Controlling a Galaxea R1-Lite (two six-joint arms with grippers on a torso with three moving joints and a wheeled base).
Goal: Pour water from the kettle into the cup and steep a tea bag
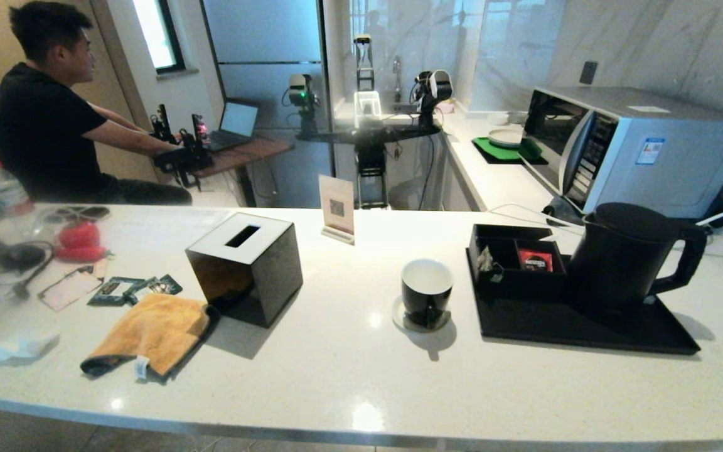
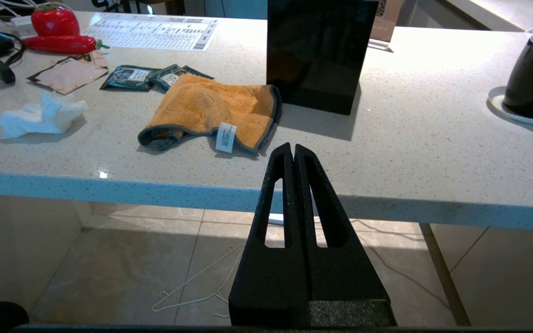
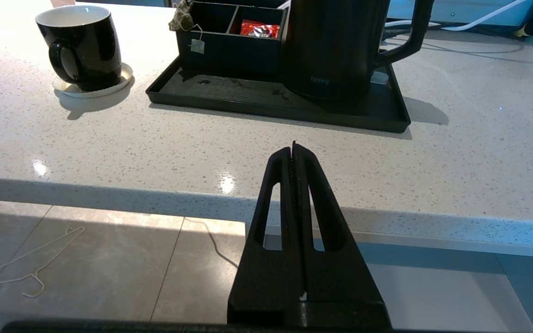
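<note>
I judge my right gripper (image 3: 293, 149), pressed closed and empty like the left gripper (image 2: 293, 150), the nearer to the kettle (image 1: 625, 251), which stands on the black tray (image 1: 587, 329), handle turned rightward, beyond the counter edge.

Both the left gripper (image 2: 293, 147) and the right gripper (image 3: 294, 145) are matte black, with long tapering fingers, each finger pierced by a narrow elongated slot.

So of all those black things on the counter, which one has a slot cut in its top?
The black cube tissue box, beside the orange cloth. Its pale top has a rectangular slot; the kettle has a closed round lid, and the cup is simply open-mouthed.
</note>
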